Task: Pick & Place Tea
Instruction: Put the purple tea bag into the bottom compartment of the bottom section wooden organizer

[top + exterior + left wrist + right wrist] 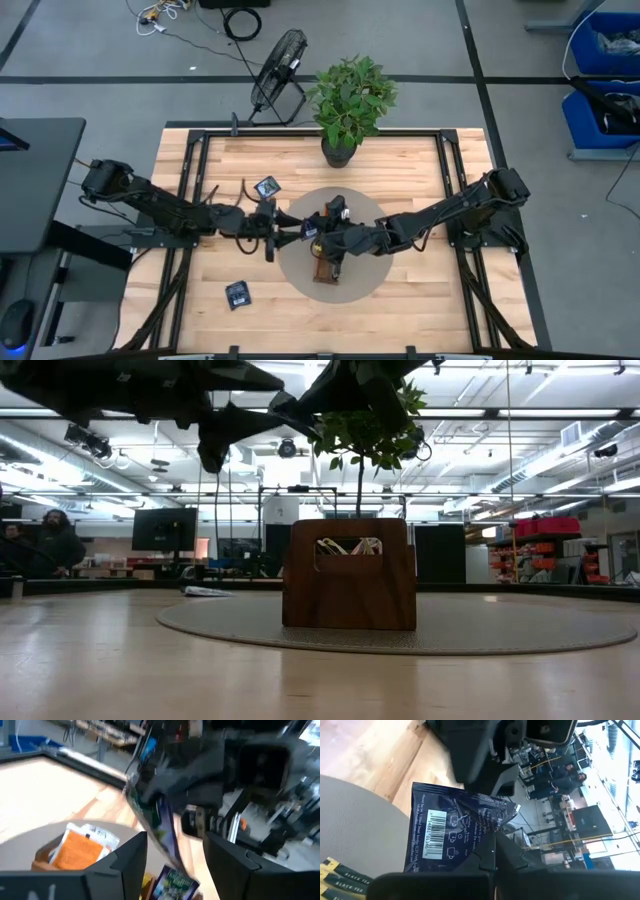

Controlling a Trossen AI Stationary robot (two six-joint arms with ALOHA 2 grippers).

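Plant [350,100] and fan [277,70] stand behind wooden tray [326,268] on mat [375,275].

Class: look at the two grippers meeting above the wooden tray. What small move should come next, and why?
Probably the right gripper should pass its navy sachet to the left gripper. It is shut on the sachet, the left gripper stands open beside it, and the tray, already holding sachets, lies just below.

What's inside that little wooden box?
The wooden box holds tea sachets: an orange sachet and yellow ones show. Its walls hide how many lie deeper.
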